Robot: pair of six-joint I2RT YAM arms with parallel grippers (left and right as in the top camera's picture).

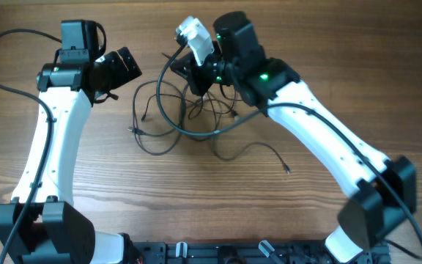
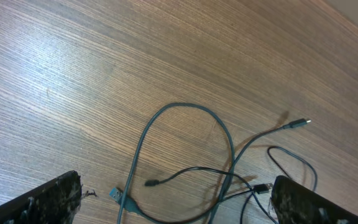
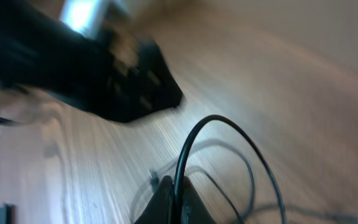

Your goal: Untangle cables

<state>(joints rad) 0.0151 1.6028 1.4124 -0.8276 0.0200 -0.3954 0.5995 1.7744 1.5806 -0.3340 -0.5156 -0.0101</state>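
Several thin black cables (image 1: 168, 117) lie in tangled loops on the wooden table between the arms. My right gripper (image 1: 198, 75) is shut on one cable (image 3: 185, 155), which arches up from between its fingertips (image 3: 176, 196) and loops back to the table. My left gripper (image 1: 123, 67) is open and empty, just left of the tangle. In the left wrist view its two fingers (image 2: 173, 202) frame a cable loop (image 2: 185, 149), a blue USB plug (image 2: 118, 193) and small plugs (image 2: 300, 122).
One cable end with a small plug (image 1: 287, 170) trails toward the front right. The left arm's own thick wire (image 1: 6, 44) curves at the far left. The left arm shows blurred in the right wrist view (image 3: 92, 68).
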